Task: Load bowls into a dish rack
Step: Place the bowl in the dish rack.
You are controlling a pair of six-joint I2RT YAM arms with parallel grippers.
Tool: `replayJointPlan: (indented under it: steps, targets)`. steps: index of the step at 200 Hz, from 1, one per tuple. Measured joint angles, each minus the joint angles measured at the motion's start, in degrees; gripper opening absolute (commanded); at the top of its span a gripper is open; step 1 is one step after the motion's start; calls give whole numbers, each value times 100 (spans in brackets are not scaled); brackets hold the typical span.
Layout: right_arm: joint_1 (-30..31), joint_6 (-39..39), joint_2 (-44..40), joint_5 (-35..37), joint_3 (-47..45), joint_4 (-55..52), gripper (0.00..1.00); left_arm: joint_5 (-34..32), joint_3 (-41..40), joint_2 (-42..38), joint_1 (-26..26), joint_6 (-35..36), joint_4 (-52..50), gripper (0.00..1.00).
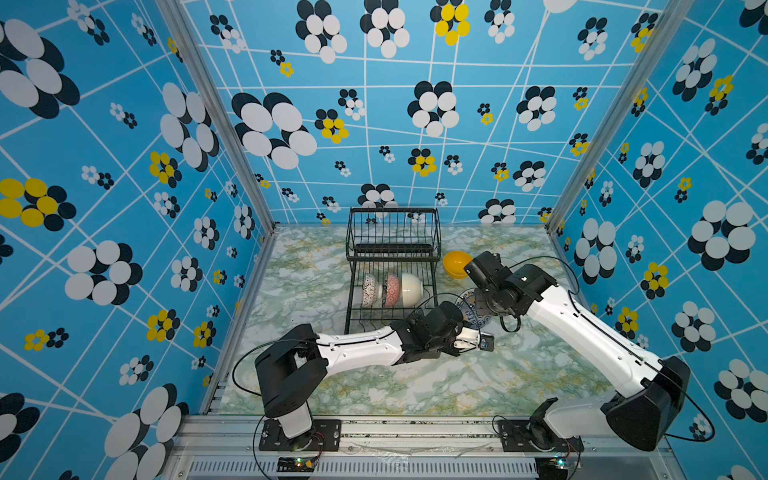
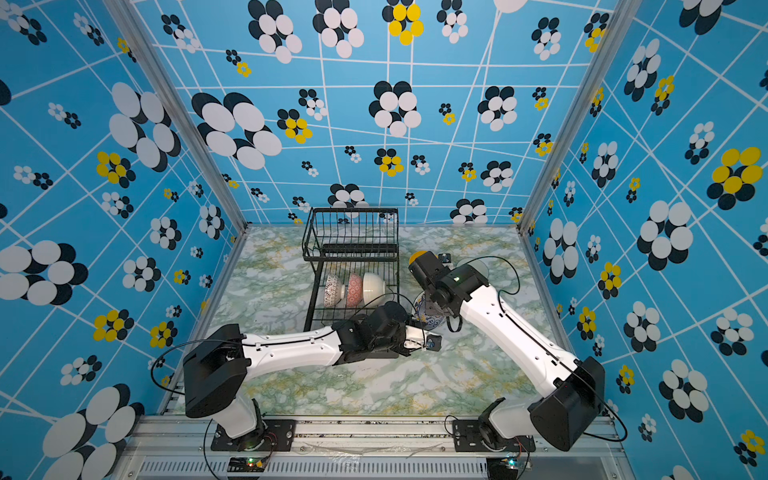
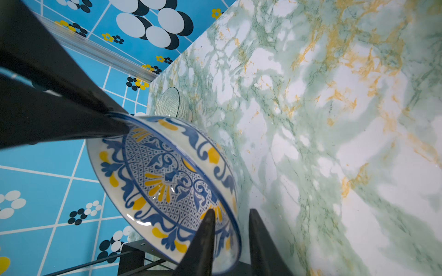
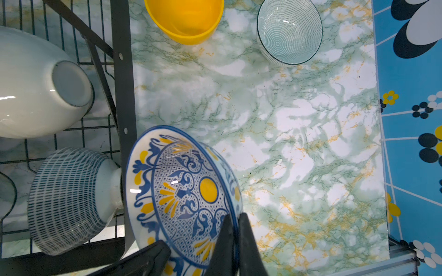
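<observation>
The blue-yellow patterned bowl hangs tilted on edge just right of the dish rack, above the marble table. My right gripper is shut on its rim. My left gripper straddles the opposite rim, one finger inside the bowl and the other outside with a gap, so it stands open. Both top views show the bowl wedged between the two wrists. On the rack's lower tray stand a black-and-white patterned bowl, a pink-red bowl and a cream-white bowl.
A navy-striped bowl lies on the rack's tray close to the held bowl. On the table right of the rack stand a yellow bowl and a fine-lined pale bowl. The right wall is near.
</observation>
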Motion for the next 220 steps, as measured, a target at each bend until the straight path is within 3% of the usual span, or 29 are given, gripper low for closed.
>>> replayJointPlan:
  steps: [71,152,220]
  targets:
    - [0,4,0,26,0,-2,0,-529,367,422,-138,245,-256,20]
    - [9,28,0,133,0,-22,0,-994,452,485,-236,273,-345,22]
    - [9,48,0,138,-2,-20,0,-1075,472,485,-236,214,-352,13]
